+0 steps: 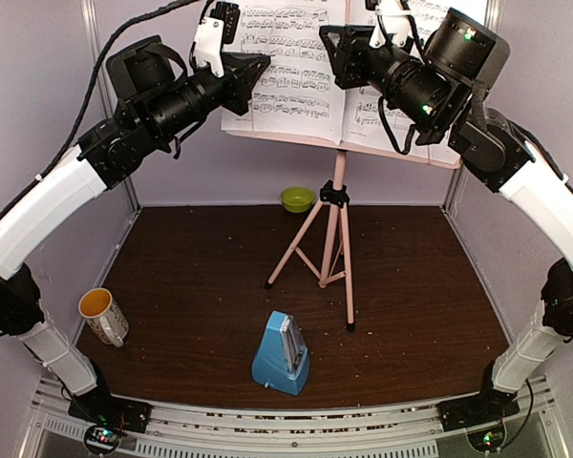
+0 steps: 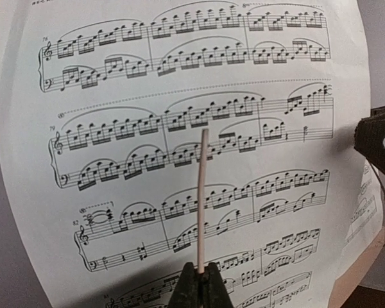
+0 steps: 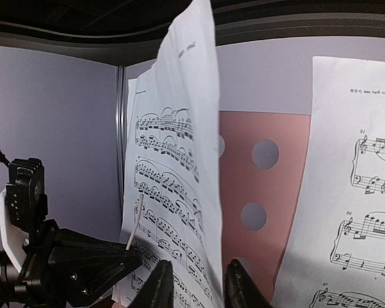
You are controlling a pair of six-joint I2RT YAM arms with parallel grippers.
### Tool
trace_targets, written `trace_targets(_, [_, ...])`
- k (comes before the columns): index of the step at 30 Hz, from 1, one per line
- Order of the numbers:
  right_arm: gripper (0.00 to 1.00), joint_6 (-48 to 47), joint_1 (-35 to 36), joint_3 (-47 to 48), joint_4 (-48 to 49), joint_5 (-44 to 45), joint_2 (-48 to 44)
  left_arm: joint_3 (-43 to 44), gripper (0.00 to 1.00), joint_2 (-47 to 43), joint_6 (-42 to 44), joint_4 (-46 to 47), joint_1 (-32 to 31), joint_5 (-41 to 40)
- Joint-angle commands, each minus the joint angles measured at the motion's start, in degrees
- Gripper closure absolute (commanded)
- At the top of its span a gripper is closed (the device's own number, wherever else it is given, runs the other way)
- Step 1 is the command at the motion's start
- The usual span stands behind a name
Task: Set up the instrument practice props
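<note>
From above, you see the pink tripod music stand (image 1: 330, 239) standing mid-table. Two white printed sheet-music pages (image 1: 291, 67) lean on its perforated desk, and the small blue pyramid metronome (image 1: 282, 355) sits near the front edge.

In your left wrist view, the left gripper (image 2: 202, 276) is pressed together, pinching a thin pale stick (image 2: 201, 192) in front of a page.

In your right wrist view, the right gripper (image 3: 197, 269) is spread, with a page's curled edge between its fingers.

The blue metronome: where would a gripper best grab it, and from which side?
Likely its narrow upper half, from straight above: the metronome stands upright, tapers toward the top, and nothing crowds it, leaving opposite faces free to pinch.
</note>
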Motion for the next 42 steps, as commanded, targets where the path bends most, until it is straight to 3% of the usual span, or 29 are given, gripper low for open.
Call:
trace_targets(1, [0.62,0.1,0.0,-0.1,1.1,3.1,-1.4,-0.6,1.00,-1.5,0.6,3.1,-0.3,0.5])
trace_targets(3, [0.58,-0.1,0.2,-0.3,1.5,3.8,-1.8,-0.7,1.00,-1.5,0.6,3.1,-0.3,0.3])
trace_targets(11, [0.46,-2.0,0.8,-0.4,2.6,4.9,-2.4,-1.1,0.69,-1.8,0.5,3.0,-0.3,0.3])
trace_targets(18, [0.40,-2.6,0.9,-0.4,3.0,5.4,-2.8,-1.7,0.51,-2.6,0.4,3.0,-0.3,0.2])
trace_targets(30, [0.24,-4.3,2.0,-4.1,4.3,-3.2,-5.2,-7.1,0.31,-8.7,1.0,3.6,-0.3,-3.4])
trace_targets(42, [0.11,-1.6,2.5,-9.5,3.3,-6.2,-10.3,-11.7,0.25,-15.9,-3.5,-2.3,1.8,-7.4])
